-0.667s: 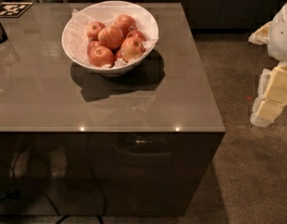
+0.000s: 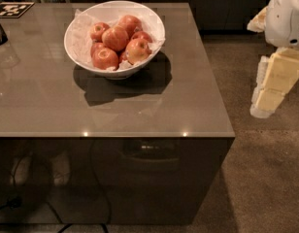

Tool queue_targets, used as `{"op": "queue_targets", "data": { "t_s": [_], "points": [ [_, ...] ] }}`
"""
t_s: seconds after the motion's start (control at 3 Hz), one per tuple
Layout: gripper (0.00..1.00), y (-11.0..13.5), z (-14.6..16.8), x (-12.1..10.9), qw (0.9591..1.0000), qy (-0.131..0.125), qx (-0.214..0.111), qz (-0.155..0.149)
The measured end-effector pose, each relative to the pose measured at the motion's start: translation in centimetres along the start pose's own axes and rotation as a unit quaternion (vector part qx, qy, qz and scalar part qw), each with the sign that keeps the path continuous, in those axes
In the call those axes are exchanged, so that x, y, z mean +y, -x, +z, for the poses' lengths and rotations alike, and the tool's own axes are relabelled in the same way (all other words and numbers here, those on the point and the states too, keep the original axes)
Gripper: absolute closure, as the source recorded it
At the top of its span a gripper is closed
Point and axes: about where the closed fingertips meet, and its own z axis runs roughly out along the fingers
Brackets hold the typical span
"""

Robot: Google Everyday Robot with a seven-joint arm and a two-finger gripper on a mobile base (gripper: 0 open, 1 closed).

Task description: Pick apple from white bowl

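White bowl (image 2: 74, 52): at 11 o'clock on the table (image 2: 154, 110); paper (image 2: 81, 30) inside cushions the fruit.
Apple (image 2: 138, 50): at 4 o'clock in the bowl, on top, easy to grab.
Gripper (image 2: 271, 89): off the table at 3 o'clock; open.

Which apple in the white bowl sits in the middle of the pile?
The large apple, ringed by the other apples in the white bowl. The pincer hangs right of the table.
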Motion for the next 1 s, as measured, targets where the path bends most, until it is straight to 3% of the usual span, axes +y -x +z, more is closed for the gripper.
{"op": "queue_targets", "data": {
  "t_s": [0.33,1.0],
  "points": [
    [0.0,3.0,-0.1,-1.9,0.9995,0.001,0.015,-0.028],
    [0.0,4.3,-0.4,-2.7,0.9992,-0.019,-0.004,-0.035]
  ]
}}
